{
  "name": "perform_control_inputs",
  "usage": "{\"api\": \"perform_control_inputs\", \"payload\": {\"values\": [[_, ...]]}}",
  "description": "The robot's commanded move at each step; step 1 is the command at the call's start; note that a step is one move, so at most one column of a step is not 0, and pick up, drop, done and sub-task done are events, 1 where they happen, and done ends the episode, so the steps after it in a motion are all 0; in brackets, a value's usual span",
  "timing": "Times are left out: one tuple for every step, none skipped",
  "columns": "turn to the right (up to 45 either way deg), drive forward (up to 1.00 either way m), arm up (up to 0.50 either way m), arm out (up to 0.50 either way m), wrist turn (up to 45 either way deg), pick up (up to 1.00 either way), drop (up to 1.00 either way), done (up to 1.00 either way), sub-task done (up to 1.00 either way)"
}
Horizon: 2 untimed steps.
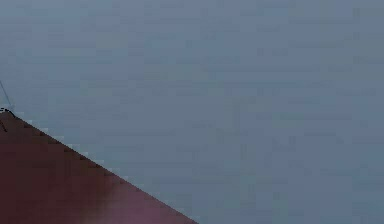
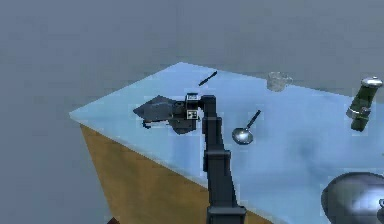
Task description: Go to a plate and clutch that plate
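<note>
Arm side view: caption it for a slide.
Arm and gripper out over a pale blue counter bearing a ladle and a glass.

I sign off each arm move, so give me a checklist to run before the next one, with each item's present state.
1. Arm extended over the table: ok.
2. Plate made out at the gripper: cannot tell.
3. Gripper holds anything: cannot tell.
4. Ladle lies clear of the arm: ok.
5. Glass stands far from the gripper: ok.
</note>
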Motion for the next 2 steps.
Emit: {"api": "perform_control_inputs", "payload": {"values": [[0.0, 0.0, 0.1, 0.0, 0.0, 0.0, 0.0, 0.0, 0.0], [0.0, 0.0, 0.0, 0.0, 0.0, 0.0, 0.0, 1.0, 0.0]]}}
